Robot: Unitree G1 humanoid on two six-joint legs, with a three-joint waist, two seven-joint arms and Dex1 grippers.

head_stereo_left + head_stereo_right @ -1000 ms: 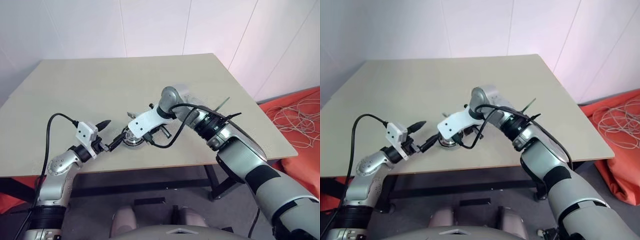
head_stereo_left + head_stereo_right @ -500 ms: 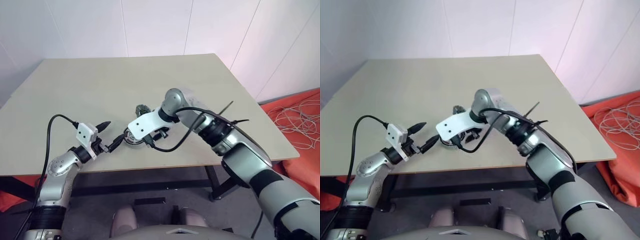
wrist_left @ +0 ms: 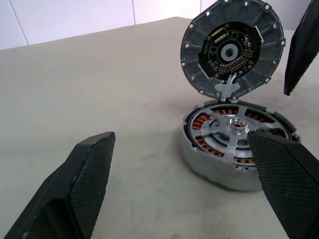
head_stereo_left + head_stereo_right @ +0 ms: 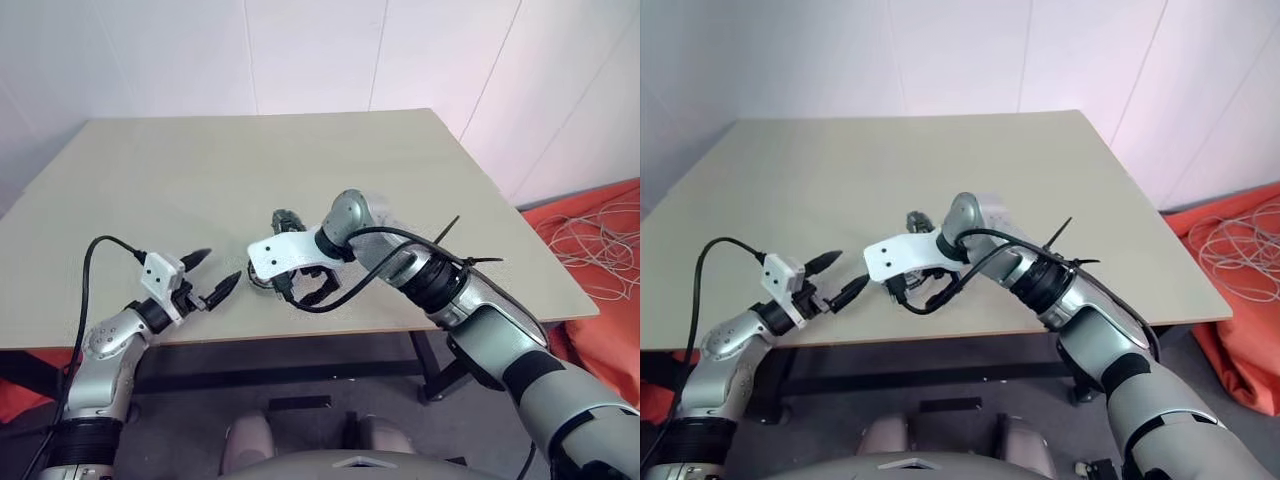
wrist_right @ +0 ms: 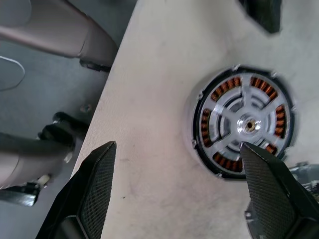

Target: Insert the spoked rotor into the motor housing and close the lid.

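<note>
**Rotor seated, lid standing open**

The rotor [image 3: 234,130] sits inside the housing [image 3: 219,172] near the table's [image 4: 200,170] front edge, its spokes over the copper windings, so the insertion looks done; the lid [image 3: 230,47] stands upright at the housing's far side, apparently hinged there by a small white tab, which would explain why it stays up unheld; closing it seems the step left. The right hand [image 5: 174,191] hangs over the housing, pointing steeply down, fingers spread wide and holding nothing, well placed to tip the lid; the left hand [image 4: 212,277] waits just beside the housing, level, fingers apart and empty, perhaps ready to steady it.
</note>
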